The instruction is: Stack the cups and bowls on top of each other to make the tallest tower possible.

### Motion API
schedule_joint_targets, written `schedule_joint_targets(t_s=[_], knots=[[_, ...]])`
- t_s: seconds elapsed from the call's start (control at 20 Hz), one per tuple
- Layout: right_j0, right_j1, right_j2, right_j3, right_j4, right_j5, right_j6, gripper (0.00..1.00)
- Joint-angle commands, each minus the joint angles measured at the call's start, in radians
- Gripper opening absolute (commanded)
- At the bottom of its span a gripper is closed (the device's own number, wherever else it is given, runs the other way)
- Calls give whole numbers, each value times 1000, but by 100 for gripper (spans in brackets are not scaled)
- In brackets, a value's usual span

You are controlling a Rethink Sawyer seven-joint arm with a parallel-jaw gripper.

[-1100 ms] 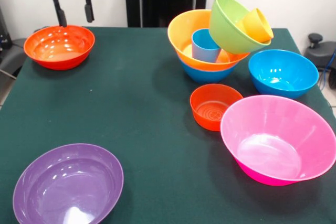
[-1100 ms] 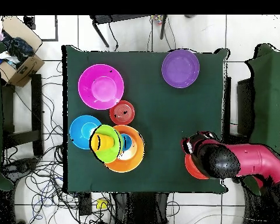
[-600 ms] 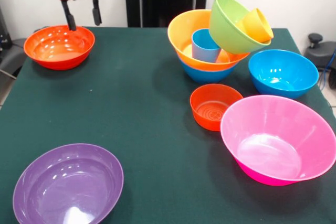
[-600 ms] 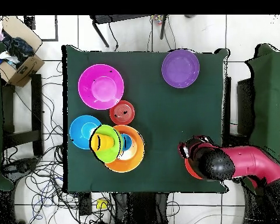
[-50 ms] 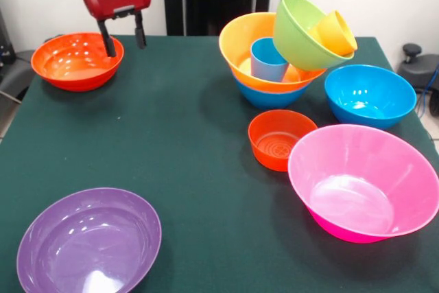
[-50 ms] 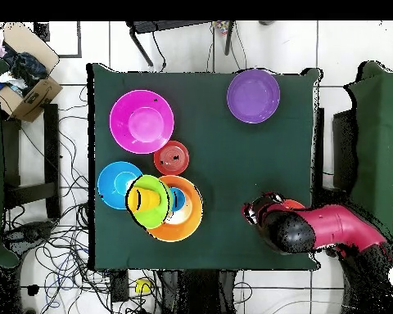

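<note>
Front view: the claw [image 5: 124, 34] hangs above the far left part of the dark green desk [image 5: 185, 156], its two black fingers [image 5: 107, 39] spread apart and empty, one finger over the right rim of the red-orange bowl [image 5: 77, 60], the other just past that rim over bare cloth. The tower [image 5: 288, 49] stands at the far right: a blue bowl at the bottom, mostly hidden, an orange bowl [image 5: 247, 49] nested in it, a light blue cup [image 5: 267, 60] upright inside that, and a lime green bowl [image 5: 302, 32] tilted on the orange bowl's right rim with an orange cup [image 5: 336, 32] lying on its side in its mouth. Just right of the tower sits a second blue bowl [image 5: 370, 95]; in front of the tower, a small red-orange bowl [image 5: 280, 139], close beside or perhaps touching the large pink bowl [image 5: 363, 182] at the near right. A purple bowl [image 5: 89, 241] sits alone at the near left corner. Overhead view: the claw [image 6: 253, 210] and red arm [image 6: 339, 229] cover nearly all of the red-orange bowl; only a sliver seems to show. The tower [image 6: 165, 204] sits well apart to the left, with the blue bowl [image 6: 114, 181], small red-orange bowl [image 6: 172, 157] and pink bowl [image 6: 141, 121] clustered by it, and the purple bowl [image 6: 253, 96] at the top right.
</note>
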Motion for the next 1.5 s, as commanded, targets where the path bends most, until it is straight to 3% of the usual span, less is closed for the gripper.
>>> schedule_joint_targets(t_s=[0.05, 0.5, 1.5], knots=[[73, 39, -78, -36, -85, -29, 17, 100], [115, 24, -142, -61, -96, -29, 69, 100], [110, 19, -206, -92, -73, -39, 47, 100]])
